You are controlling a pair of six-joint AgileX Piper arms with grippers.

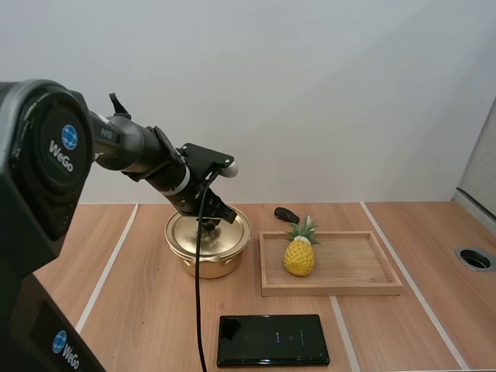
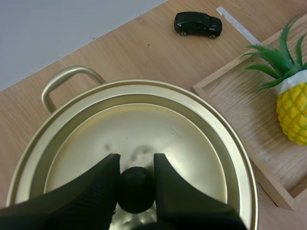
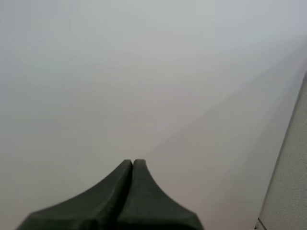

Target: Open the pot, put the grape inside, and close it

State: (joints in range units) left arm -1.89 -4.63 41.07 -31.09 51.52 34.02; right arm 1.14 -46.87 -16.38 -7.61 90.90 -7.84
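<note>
R gripper [image 3: 132, 164] being held closed: two black fingers [image 3: 103, 203] being pressed flat together as one dark wedge; nothing being gripped btwn them.

Gold pot [image 1: 203, 264], black knob [image 2: 135, 189], yellow pineapple [image 1: 299, 258], black car [image 2: 197, 24]

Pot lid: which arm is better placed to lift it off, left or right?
Left, most likely. The left gripper already pinches the black knob of the lid; the right gripper is shut on nothing.
</note>
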